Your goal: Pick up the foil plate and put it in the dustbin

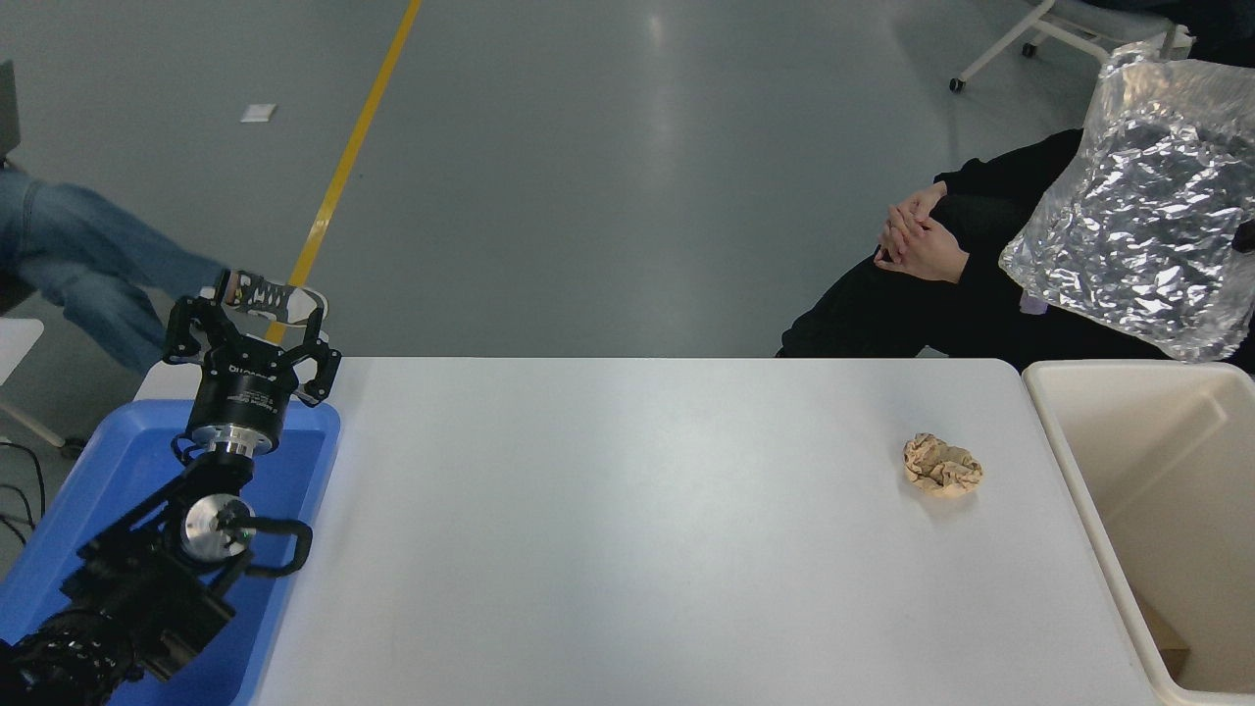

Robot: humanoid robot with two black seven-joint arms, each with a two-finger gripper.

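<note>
- The left gripper (248, 324) sits parked over the far end of a blue tray (294, 510) at the table's left edge, its fingers spread apart and holding nothing.
- The white table (627, 529) is bare across its middle.
- A crumpled brown paper ball (942, 465) lies on the table near the right edge, toward the far side, just short of the bin.
- A person in dark clothing sits beyond the table's far right corner, hands (912, 235) clasped on the lap.
- The foil plate (1142, 201) hangs in the air at the upper right, well above table level, tilted with its crinkled underside facing the camera. It is above and beyond the far rim of the dustbin and partly in front of the seated person.
- The dustbin (1069, 431) stands against the table's right edge, open at the top, with a flat brown scrap low inside it.
- The right gripper is outside the view, apart from a small dark patch at the right border beside the plate; it is clamped on the plate.
</note>
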